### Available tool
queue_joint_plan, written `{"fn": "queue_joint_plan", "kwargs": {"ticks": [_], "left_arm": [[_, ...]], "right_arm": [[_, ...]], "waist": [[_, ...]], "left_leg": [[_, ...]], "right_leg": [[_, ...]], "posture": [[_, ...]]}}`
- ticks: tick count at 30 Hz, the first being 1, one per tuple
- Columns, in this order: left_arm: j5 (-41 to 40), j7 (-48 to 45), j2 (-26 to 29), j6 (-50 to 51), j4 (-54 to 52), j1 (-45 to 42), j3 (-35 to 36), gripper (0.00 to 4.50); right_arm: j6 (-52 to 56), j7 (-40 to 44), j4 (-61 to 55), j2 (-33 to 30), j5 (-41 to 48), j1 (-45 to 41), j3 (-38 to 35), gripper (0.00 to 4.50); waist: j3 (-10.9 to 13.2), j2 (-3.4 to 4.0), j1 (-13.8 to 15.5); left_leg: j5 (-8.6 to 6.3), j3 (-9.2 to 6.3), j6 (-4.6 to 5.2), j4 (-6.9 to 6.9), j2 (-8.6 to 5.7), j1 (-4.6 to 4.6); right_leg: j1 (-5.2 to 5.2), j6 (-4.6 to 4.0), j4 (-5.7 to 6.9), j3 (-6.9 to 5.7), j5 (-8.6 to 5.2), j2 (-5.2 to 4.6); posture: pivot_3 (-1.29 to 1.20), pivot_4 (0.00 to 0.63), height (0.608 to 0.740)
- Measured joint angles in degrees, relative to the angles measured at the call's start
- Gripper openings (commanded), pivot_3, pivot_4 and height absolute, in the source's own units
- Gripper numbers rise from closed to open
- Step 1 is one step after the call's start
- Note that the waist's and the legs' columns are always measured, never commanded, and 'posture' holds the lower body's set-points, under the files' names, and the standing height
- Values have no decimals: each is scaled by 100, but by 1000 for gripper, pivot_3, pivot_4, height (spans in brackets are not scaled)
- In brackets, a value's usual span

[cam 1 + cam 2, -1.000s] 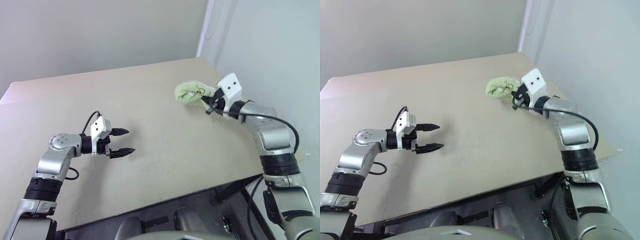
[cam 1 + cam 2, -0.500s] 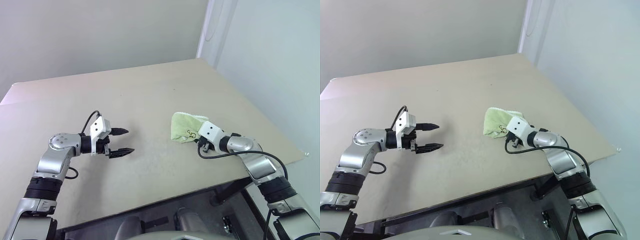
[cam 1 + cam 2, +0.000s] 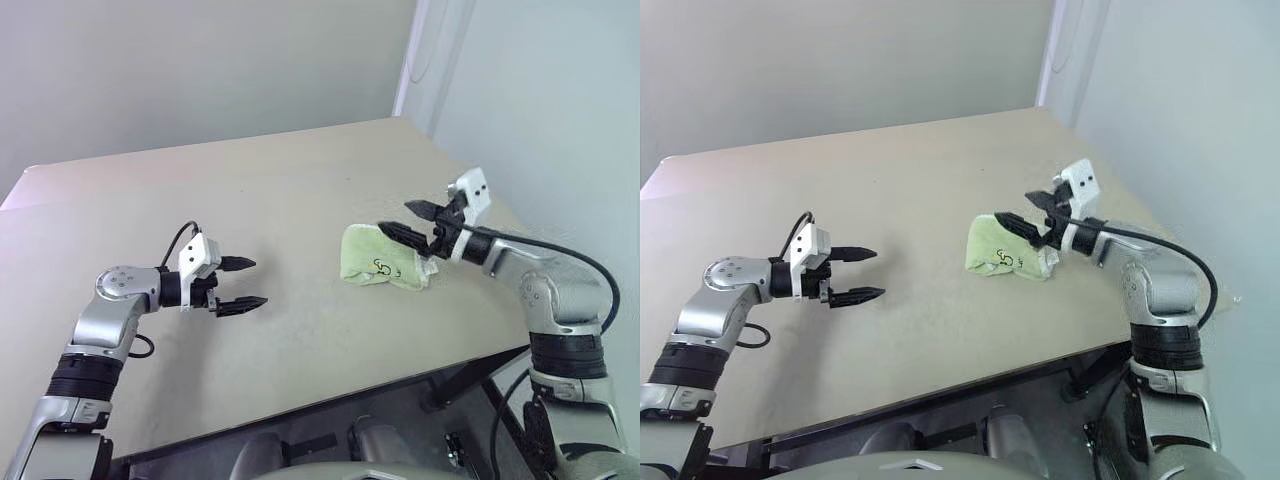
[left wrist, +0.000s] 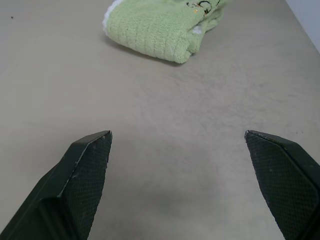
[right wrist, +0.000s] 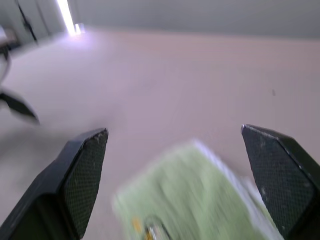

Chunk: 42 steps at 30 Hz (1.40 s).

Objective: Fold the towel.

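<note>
Hovering nearest over bare surface (image 3: pixel 300 200), the left gripper (image 3: pixel 243 283) has its fingers spread, well apart from the towel (image 3: pixel 383 262), likely waiting for a corner. Farther right, the towel lies bunched on the surface; the right gripper (image 3: pixel 412 220), fingers spread, hangs just above it, holding nothing.

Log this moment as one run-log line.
towel: bundled on table, released | right gripper: open, just above towel | left gripper: open, apart
</note>
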Motion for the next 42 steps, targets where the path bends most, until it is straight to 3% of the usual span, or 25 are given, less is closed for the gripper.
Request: {"fn": "queue_joint_plan", "kwargs": {"ticks": [4,11,18,25,33,38,42], "left_arm": [[-117,-8,35,256,-198,95,19,4500],[-119,117,54,251,-336,255,51,4500],[-161,211,83,250,-439,333,89,4500],[-328,245,92,449,-451,331,266,4500],[-563,272,120,736,-526,325,402,4500],[-725,214,151,928,-745,373,452,4500],[-671,223,154,871,-849,479,442,4500]], "right_arm": [[-329,-336,808,355,-415,-12,477,4460],[-1807,-916,2850,721,-1490,-362,1136,4460],[-2628,-807,3224,776,-1976,-415,1488,4460],[-1886,-320,2311,646,-1157,-349,886,4460],[-88,144,-255,-163,672,-62,-143,4460],[296,389,-600,-484,852,627,144,4460],[328,398,-598,-485,854,631,338,4460]], "waist": [[2,3,-5],[2,4,-12],[-1,1,-57],[3,8,-62],[4,9,8],[5,10,-12],[9,17,-14]], "left_leg": [[0,6,0,0,-1,-7],[0,5,0,-1,-1,-7],[0,4,0,-1,-1,29],[0,0,0,-1,-1,22],[0,-9,0,-2,-1,1],[0,4,0,0,-1,14],[0,5,0,-1,1,19]], "right_leg": [[-6,0,-1,4,1,-3],[-7,-6,0,4,7,-3],[25,0,1,5,1,-2],[22,2,1,3,3,-2],[8,1,-4,-7,0,-3],[13,0,-3,2,-2,-3],[11,-1,1,4,-1,1]], "posture": [[0,0,740],[0,0,740],[0,0,740],[0,0,740],[0,0,740],[0,0,740],[0,0,740]]}}
